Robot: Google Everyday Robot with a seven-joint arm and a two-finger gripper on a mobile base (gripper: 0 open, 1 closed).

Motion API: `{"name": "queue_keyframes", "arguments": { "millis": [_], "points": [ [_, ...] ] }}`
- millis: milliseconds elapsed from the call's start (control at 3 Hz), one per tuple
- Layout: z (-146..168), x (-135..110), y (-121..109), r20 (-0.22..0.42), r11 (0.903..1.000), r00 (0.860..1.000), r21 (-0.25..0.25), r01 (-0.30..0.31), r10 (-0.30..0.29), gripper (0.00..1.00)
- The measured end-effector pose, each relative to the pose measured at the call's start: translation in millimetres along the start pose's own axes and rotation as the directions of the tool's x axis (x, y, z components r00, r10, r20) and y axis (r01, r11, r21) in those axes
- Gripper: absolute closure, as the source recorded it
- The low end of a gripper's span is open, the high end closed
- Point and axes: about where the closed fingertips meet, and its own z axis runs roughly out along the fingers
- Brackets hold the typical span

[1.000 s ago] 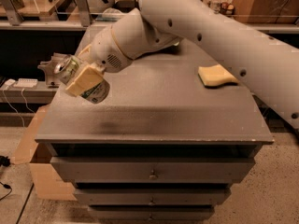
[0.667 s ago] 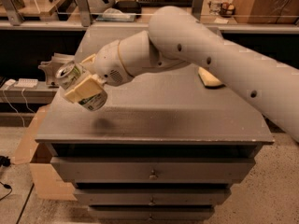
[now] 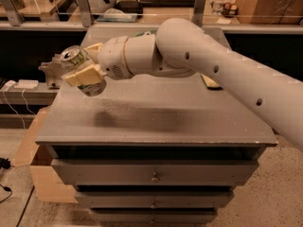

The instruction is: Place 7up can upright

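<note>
The 7up can (image 3: 78, 70) is a small silvery can with a pull-tab top. It is held in the air, tilted with its top up and to the left, above the left part of the grey cabinet top (image 3: 156, 117). My gripper (image 3: 85, 66) is shut on the can, its cream fingers (image 3: 87, 74) on either side of the can's body. The white arm reaches in from the right across the cabinet top. The can's shadow falls on the surface below it.
A yellow sponge (image 3: 210, 83) lies at the right behind the arm. The cabinet has drawers (image 3: 154, 174) in front. A cardboard box (image 3: 38, 174) stands on the floor at the left. A shelf with clutter (image 3: 118, 13) runs behind.
The arm has turned, carrying the can slightly back. The can has turned more towards upright.
</note>
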Motion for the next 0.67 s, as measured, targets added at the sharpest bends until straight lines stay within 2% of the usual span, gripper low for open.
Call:
{"name": "queue_keyframes", "arguments": {
  "millis": [333,667],
  "points": [
    [-0.3,0.3,-8.4,0.054,0.9992,0.999,0.041,-0.003,0.001,1.00],
    [-0.8,2.1,-7.4,0.087,0.9978,0.996,0.065,-0.012,0.007,1.00]
  ]
}}
